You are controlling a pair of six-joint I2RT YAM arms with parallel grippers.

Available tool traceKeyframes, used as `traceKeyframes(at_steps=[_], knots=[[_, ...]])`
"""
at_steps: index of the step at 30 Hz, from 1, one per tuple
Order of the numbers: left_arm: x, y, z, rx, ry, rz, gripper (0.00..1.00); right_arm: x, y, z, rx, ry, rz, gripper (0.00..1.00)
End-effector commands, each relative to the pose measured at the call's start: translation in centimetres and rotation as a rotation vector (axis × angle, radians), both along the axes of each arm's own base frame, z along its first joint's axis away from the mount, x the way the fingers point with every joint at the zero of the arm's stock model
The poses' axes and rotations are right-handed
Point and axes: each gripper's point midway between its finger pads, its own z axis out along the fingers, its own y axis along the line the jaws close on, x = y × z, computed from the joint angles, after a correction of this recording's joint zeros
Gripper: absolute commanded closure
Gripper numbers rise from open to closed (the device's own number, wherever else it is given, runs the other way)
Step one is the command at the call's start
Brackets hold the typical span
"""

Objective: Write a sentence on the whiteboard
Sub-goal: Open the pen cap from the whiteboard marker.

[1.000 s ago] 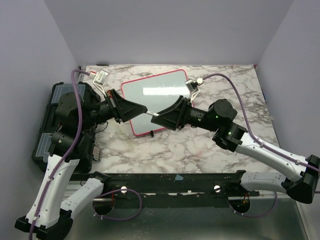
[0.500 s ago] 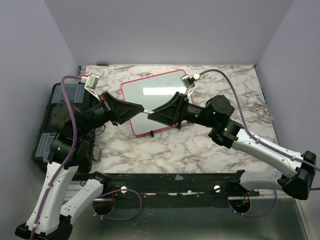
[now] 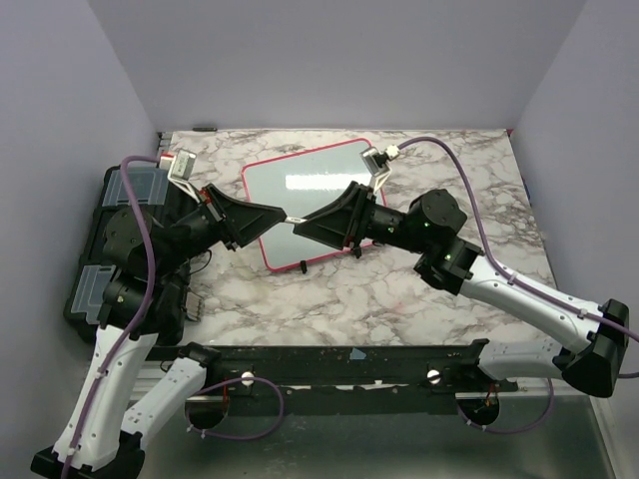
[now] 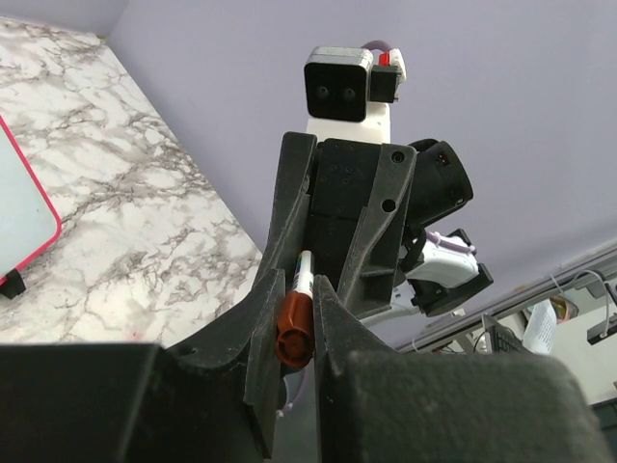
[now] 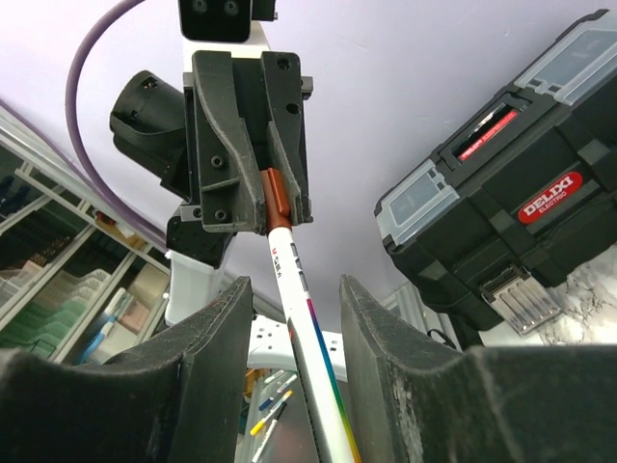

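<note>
While the left gripper (image 4: 294,307) clamps the red cap (image 4: 294,338) of the marker (image 5: 282,256) and the right gripper (image 5: 294,289) sits part-open, loose around its barrel, pulling now risks a drop.

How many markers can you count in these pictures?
1. A white marker with a red-brown cap, in the air above the whiteboard, its cap gripped by the left gripper. Others may be hidden inside the toolbox.

Marble table (image 3: 329,294): whiteboard (image 3: 290,185) centre-back, black toolbox (image 3: 135,187) left edge.
</note>
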Motion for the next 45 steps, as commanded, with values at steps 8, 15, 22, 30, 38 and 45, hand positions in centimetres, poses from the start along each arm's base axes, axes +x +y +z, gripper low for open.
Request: traceKeyframes(at_steps=[8,15,22,30,38,45], knots=[[1.6,1.3,-2.0,-0.005,0.033,0.135,1.0,-0.8,-0.2,3.5,0.109,-0.053,0.035,0.59],[2.2,1.8,-2.2,-0.036,0.043,0.187,1.0,-0.9,-0.1,4.0,0.135,-0.05,0.046,0.59],[2.8,1.6,-3.7,-0.033,0.07,0.19,1.0,-1.0,0.2,4.5,0.147,-0.054,0.065,0.68],[3.4,1.4,-4.5,-0.016,0.084,0.186,1.0,-1.1,0.3,4.5,0.147,-0.051,0.074,0.73],[3.6,1.5,-5.5,-0.008,0.101,0.197,1.0,-1.1,0.4,4.3,0.164,-0.041,0.083,0.78],[3.8,1.7,-6.0,0.001,0.113,0.204,1.0,-1.3,0.5,4.3,0.168,-0.041,0.102,0.86]])
